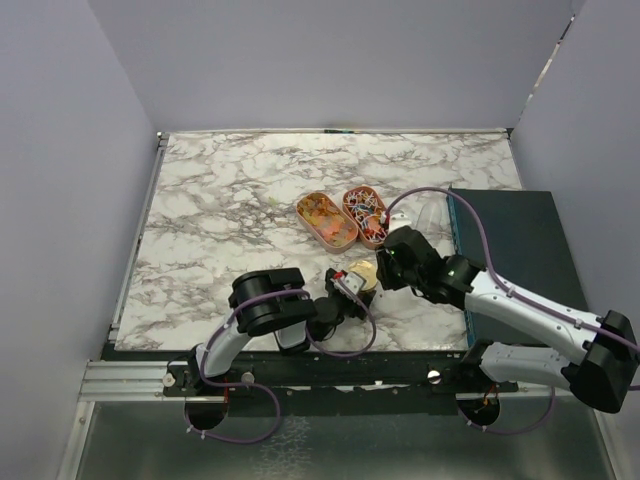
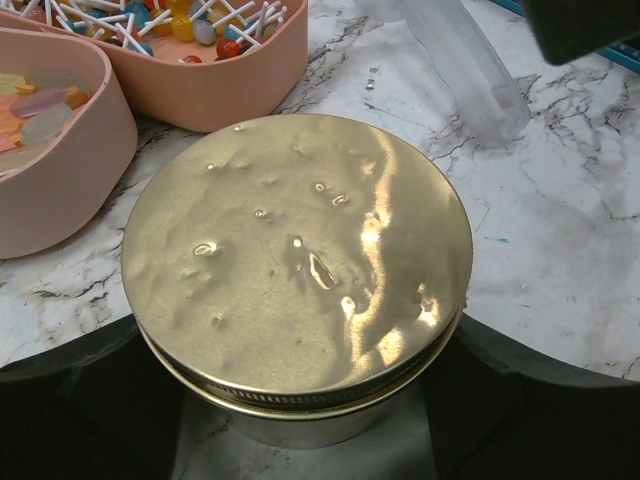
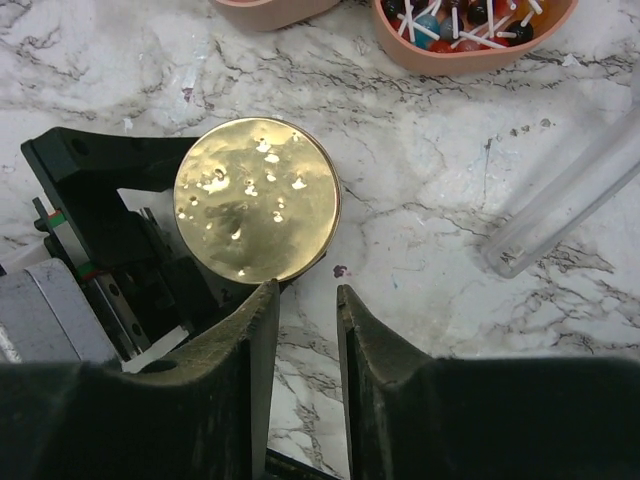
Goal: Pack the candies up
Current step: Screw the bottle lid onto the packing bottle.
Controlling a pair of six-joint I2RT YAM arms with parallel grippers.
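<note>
1. Right tool (image 3: 305, 290) is pointing down at the white, grey-veined marble surface (image 1: 220, 220) just beside the round gold metal lid (image 2: 300, 260). Its jaws are standing narrowly apart with only bare marble showing between them, so it is gripping nothing.
2. Left tool (image 2: 298, 330) is standing wide, with one jaw on either side of the pale jar (image 2: 300, 440) under that lid. Whether the jaws are pressing it I cannot tell.
3. Plain pale lilac walls (image 1: 320, 60) are closing in the surface at the back and sides. A dark teal board (image 1: 520, 240) is lying along its right edge, with a clear plastic piece (image 1: 430, 210) beside it.
4. Left arm (image 1: 262, 305) is folding low at the elbow and reaching rightward. Right arm (image 1: 520, 305) is stretching leftward from its base, with its wrist bending down.
5. Orange-yellow candies (image 1: 327, 217) are lying in the left oval peach tray (image 2: 60, 190), and mixed red, blue and white candies (image 1: 365, 207) are filling the right oval peach tray (image 2: 220, 90).
6. Both trays are sitting side by side beyond the lid, their long axes running from far left to near right in the top view. The mixed candies' white sticks are pointing every way.
</note>
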